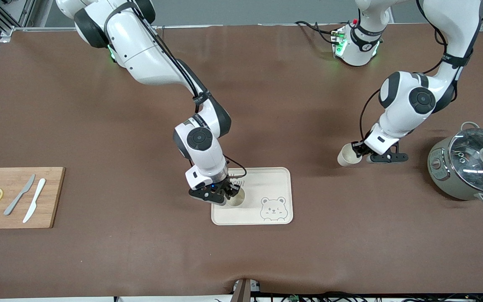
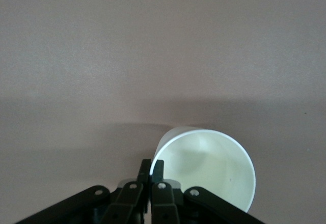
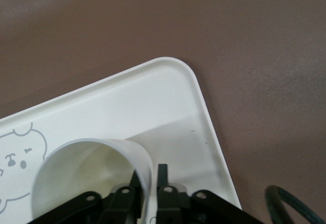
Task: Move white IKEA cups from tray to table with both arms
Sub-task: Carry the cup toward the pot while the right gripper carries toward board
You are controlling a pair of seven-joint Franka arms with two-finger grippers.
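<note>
Front view: the right gripper (image 1: 224, 195) is over the bear tray (image 1: 275, 180), fingers closing around the rim of one white cup (image 1: 236, 197). The left gripper (image 1: 361, 152) holds the second cup (image 1: 347, 155) above the brown table (image 1: 99, 126), beside the grey pot (image 1: 468, 163).

Left wrist view: fingers (image 2: 151, 172) pinch the wall of the second cup (image 2: 214, 168).

Right wrist view: fingers (image 3: 162, 175) close around the cup (image 3: 97, 175) wall over the tray (image 3: 168, 96).
</note>
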